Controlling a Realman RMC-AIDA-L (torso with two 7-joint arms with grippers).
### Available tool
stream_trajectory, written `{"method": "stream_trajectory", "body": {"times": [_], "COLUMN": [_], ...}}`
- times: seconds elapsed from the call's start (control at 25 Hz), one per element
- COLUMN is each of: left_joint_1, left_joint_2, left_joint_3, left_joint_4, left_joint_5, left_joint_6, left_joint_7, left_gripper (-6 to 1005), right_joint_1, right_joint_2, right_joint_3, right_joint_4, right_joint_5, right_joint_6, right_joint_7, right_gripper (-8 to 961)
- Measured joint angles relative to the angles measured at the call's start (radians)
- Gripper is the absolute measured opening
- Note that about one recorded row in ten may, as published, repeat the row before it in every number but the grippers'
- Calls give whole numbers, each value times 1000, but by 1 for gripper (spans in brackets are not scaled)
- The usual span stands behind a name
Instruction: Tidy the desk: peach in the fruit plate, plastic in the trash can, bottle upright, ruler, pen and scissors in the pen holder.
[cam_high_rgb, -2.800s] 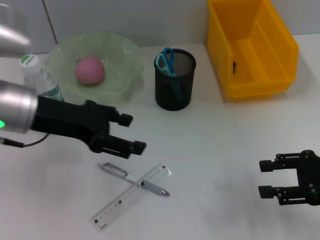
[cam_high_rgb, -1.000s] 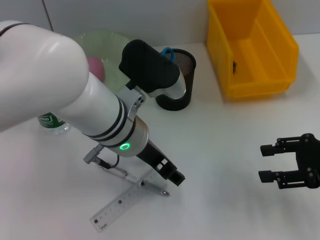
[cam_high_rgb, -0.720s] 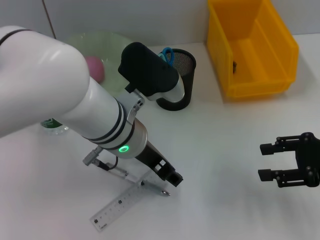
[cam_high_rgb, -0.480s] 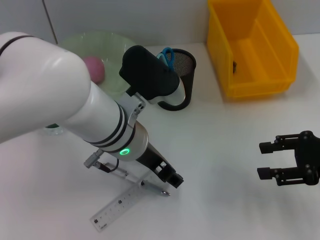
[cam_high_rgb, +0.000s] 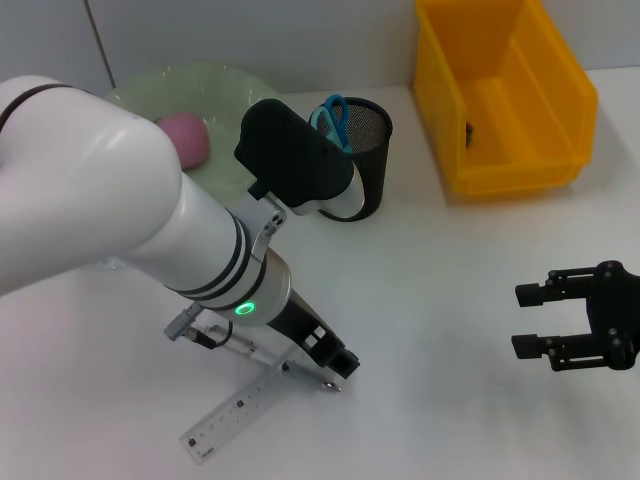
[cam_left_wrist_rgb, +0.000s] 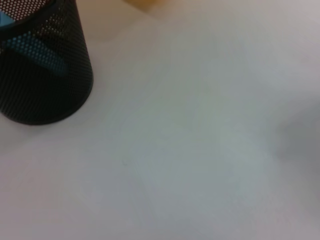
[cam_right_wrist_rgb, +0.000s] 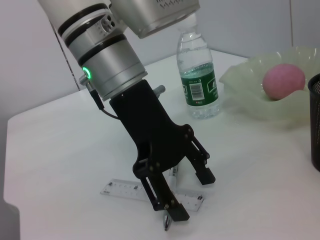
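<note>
Black wire-mesh pen holder (cam_high_rgb: 365, 160), clear plastic ruler (cam_high_rgb: 232, 417)

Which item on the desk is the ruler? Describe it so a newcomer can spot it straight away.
Start from the black mesh pen holder at the back of the white desk and come toward the near edge, under the left gripper, whose fingers are open. The ruler lies flat there at an angle: a clear strip with printed marks, wider than the pen crossing it.

left arm (cam_high_rgb: 120, 190): glossy white shell, black bands, silver wrist ring, green light
left gripper (cam_right_wrist_rgb: 187, 192): matte black, thin cable at wrist
right gripper (cam_high_rgb: 565, 329): matte black, two blocky fingers
</note>
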Motion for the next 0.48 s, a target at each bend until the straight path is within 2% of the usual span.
{"method": "stream_trajectory", "body": {"times": [0.48], "left_joint_1": [0], "left_joint_2": [0], "left_joint_3": [5], "left_joint_4": [-5], "left_joint_5": [3], "left_joint_6": [-3], "left_joint_7": [2], "left_gripper": [825], "right_joint_1": [0], "right_joint_2": [5], "right_joint_3": [0], "right_joint_4": [0], "right_joint_5": [0], "right_joint_6": [0], "right_joint_7": [0], "right_gripper": [675]}}
